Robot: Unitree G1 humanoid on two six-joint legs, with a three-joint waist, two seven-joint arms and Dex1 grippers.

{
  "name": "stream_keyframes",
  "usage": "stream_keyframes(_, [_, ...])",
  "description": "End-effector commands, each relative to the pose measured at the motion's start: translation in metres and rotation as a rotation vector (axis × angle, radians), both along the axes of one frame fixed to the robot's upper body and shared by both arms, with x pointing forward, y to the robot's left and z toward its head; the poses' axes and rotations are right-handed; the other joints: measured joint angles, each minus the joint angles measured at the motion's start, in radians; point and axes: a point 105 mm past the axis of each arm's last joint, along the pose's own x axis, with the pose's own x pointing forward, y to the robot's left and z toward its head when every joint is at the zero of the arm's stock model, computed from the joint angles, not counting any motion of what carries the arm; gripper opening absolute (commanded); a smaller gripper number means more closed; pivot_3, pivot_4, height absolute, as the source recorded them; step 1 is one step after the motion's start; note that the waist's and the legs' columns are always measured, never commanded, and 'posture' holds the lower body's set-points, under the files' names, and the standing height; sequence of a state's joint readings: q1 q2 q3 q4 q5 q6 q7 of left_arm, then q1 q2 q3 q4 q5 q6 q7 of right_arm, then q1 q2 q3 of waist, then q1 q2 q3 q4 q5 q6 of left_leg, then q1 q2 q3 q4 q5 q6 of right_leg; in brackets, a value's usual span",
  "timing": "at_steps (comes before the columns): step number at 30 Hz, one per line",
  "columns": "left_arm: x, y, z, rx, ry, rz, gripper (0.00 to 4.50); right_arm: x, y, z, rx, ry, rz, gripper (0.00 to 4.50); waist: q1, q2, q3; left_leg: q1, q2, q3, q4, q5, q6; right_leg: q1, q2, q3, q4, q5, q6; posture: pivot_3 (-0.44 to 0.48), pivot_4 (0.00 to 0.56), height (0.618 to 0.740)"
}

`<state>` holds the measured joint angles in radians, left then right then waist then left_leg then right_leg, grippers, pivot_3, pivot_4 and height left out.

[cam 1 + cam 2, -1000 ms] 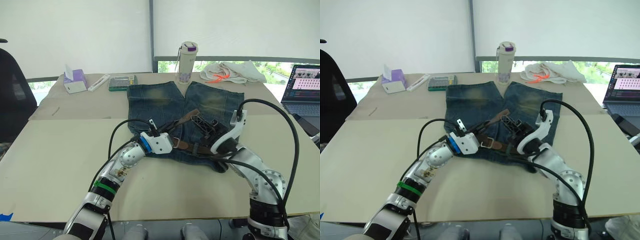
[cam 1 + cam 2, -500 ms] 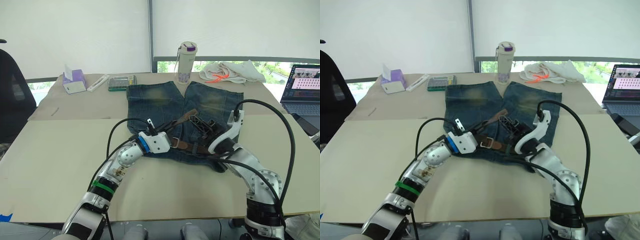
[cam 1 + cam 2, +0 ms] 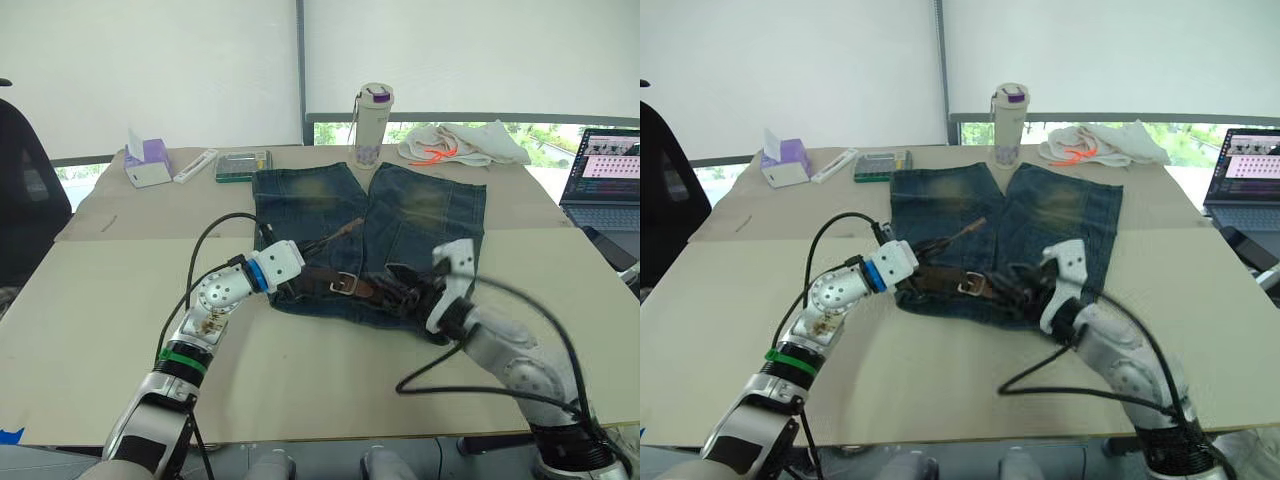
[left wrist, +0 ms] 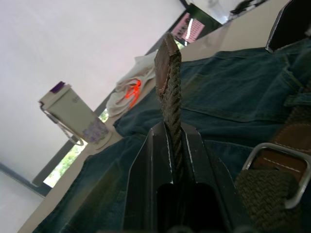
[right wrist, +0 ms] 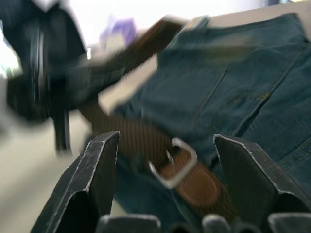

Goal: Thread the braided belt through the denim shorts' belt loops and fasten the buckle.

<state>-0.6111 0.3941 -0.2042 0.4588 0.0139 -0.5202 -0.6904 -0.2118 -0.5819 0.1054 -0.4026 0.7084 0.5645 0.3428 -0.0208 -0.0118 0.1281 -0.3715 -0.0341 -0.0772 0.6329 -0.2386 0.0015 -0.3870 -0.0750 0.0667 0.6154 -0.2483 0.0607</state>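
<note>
The denim shorts (image 3: 420, 215) lie flat mid-table, waistband toward me. The braided belt (image 3: 320, 277) runs along the waistband, its silver buckle (image 3: 345, 283) near the middle. My left gripper (image 4: 175, 160) is shut on the belt's free end, which sticks up past the fingers (image 4: 167, 63); it sits at the waistband's left end (image 3: 298, 270). My right gripper (image 5: 167, 141) stands open just right of the buckle (image 5: 172, 162), holding nothing; in the left eye view this gripper (image 3: 402, 290) hovers over the waistband's right part. A denim belt loop (image 4: 297, 99) crosses the strap beside the buckle.
Behind the shorts stand a tall bottle (image 3: 376, 125) and a white cloth with orange cord (image 3: 462, 145). A laptop (image 3: 605, 165) sits at the far right. At the far left are a tissue box (image 3: 147, 162), a white stick (image 3: 197, 165) and a green tray (image 3: 245, 164).
My right gripper has opened and dropped back toward the near edge. My left gripper has drawn the belt's free end to the left, and the buckle has stayed about where it was.
</note>
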Motion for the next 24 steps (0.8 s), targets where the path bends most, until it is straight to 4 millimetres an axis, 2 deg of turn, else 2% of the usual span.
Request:
stream_keyframes(1, [0.0, 0.006, 0.004, 0.042, -0.006, -0.035, 0.0, -0.005, 0.012, -0.002, -0.231, -0.185, 0.096, 3.49, 0.0, 0.0, 0.0, 0.0, 0.0, 0.0, 0.0, 0.0, 0.0, 0.0, 0.0, 0.0, 0.0, 0.0, 0.0, 0.0, 0.15, 0.74])
stream_keyframes(3, [0.001, 0.008, -0.001, 0.084, -0.007, -0.039, 0.0, -0.006, 0.015, -0.012, -0.344, -0.237, 0.132, 3.49, 0.0, -0.001, 0.0, 0.0, 0.0, 0.0, 0.0, 0.0, 0.0, 0.0, 0.0, 0.0, 0.0, 0.0, 0.0, 0.0, 0.15, 0.74])
stream_keyframes(8, [0.008, 0.012, -0.006, 0.131, -0.025, -0.005, 0.0, -0.001, 0.016, -0.025, -0.455, -0.291, 0.122, 3.49, 0.006, -0.001, 0.001, 0.0, 0.0, 0.0, 0.0, 0.0, 0.0, 0.0, -0.001, 0.0, 0.0, 0.0, 0.0, 0.0, 0.15, 0.74])
stream_keyframes(13, [0.012, 0.008, -0.007, 0.095, -0.05, 0.028, 0.0, 0.008, 0.024, -0.026, -0.463, -0.328, 0.063, 3.49, 0.007, -0.002, 0.001, 0.0, -0.001, -0.002, 0.001, 0.0, 0.0, 0.0, -0.001, 0.0, 0.0, 0.0, 0.0, 0.0, 0.15, 0.74])
stream_keyframes(18, [0.016, 0.009, -0.004, 0.046, -0.076, 0.073, 0.0, 0.012, 0.019, -0.037, -0.548, -0.337, 0.032, 3.49, 0.008, -0.002, 0.001, 0.0, -0.001, -0.002, 0.001, 0.0, 0.0, 0.0, -0.001, -0.001, 0.001, 0.0, 0.0, 0.0, 0.15, 0.74])
stream_keyframes(20, [0.017, 0.009, -0.002, 0.011, -0.067, 0.081, 0.0, 0.013, 0.021, -0.034, -0.522, -0.344, 0.016, 3.49, 0.007, -0.002, 0.001, 0.0, -0.001, -0.002, 0.0, 0.0, 0.0, 0.0, -0.001, -0.001, 0.001, 0.0, 0.0, 0.0, 0.15, 0.74])
stream_keyframes(22, [0.016, 0.008, -0.001, 0.003, -0.069, 0.072, 0.0, 0.017, 0.025, -0.021, -0.425, -0.352, -0.034, 3.49, 0.005, -0.002, 0.001, 0.0, -0.001, -0.002, 0.0, 0.0, 0.0, 0.0, -0.001, -0.001, 0.001, 0.0, 0.0, 0.0, 0.15, 0.74])
stream_keyframes(24, [0.014, 0.006, 0.002, -0.001, -0.088, 0.06, 0.0, 0.022, 0.029, -0.002, -0.217, -0.314, -0.112, 3.49, 0.004, -0.002, 0.001, 0.001, 0.0, -0.003, 0.0, 0.0, 0.0, 0.0, -0.001, -0.001, 0.002, 0.0, -0.001, 0.0, 0.15, 0.74])
